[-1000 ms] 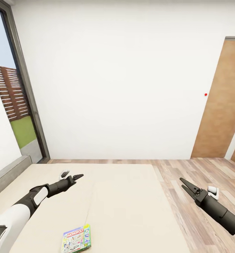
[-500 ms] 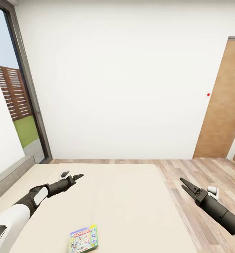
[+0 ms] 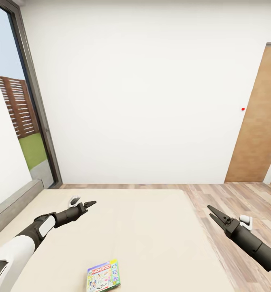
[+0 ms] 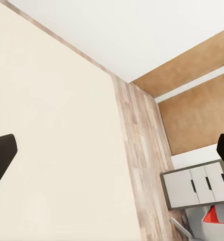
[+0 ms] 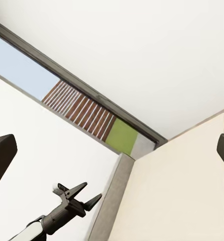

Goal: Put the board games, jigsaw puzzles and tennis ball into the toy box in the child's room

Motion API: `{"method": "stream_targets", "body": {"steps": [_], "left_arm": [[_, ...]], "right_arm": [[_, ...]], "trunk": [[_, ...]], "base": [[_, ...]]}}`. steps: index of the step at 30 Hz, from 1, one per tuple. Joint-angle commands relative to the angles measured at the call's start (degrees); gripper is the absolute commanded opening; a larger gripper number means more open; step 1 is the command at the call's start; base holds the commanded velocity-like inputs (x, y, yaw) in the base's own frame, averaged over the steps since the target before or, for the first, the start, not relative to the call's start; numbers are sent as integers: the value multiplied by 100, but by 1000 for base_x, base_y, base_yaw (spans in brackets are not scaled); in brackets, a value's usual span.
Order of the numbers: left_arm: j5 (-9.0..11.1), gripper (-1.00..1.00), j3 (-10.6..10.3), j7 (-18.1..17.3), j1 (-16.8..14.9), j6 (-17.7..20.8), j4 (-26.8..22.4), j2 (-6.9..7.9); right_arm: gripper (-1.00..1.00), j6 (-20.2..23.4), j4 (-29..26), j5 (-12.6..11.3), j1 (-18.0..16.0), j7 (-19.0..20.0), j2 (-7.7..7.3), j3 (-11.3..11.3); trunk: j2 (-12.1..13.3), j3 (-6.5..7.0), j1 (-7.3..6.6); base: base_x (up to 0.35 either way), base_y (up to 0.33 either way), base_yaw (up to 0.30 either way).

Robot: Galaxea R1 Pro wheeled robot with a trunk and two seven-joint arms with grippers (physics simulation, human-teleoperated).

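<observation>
Game (image 3: 103,276) lies nearest, flat on the bed (image 3: 151,227), not yet picked up. Beyond it, left gripper (image 3: 83,203) and right gripper (image 3: 214,214) hover empty, jaws seemingly parted. Farther off: wall (image 3: 143,93), door (image 3: 257,121). Most work remains.

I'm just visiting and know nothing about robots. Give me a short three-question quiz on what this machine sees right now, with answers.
1. True or false: the left pincer is holding the game box.
2. What does the game box lie on: (a) the wood floor, (b) the bed, (c) a desk?
3. Which pincer is over the floor rather than the bed?

Key:
1. False. Both pincers are open and hold nothing; the box lies apart from them, near the bottom edge of the head view.
2. (b), the beige mattress.
3. The right pincer.
</observation>
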Motion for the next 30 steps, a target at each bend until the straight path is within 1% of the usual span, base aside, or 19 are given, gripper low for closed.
{"method": "stream_targets", "body": {"steps": [1,14,24,30], "left_arm": [[17,100,16,-9,0,48,0,0],[17,100,18,-9,1,48,0,0],[18,100,16,-9,1,48,0,0],[17,100,16,-9,1,48,0,0]], "right_arm": [[100,36,1,-10,-3,8,1,-7],[100,36,0,-10,-3,7,1,-6],[100,36,0,-10,-2,7,1,-7],[100,36,-1,-10,-3,5,1,-6]], "trunk": [[-4,-3,2],[-4,-3,2],[-4,-3,2],[-4,-3,2]], "base": [[0,200,0],[-14,114,0],[-8,20,0],[-83,47,0]]}}
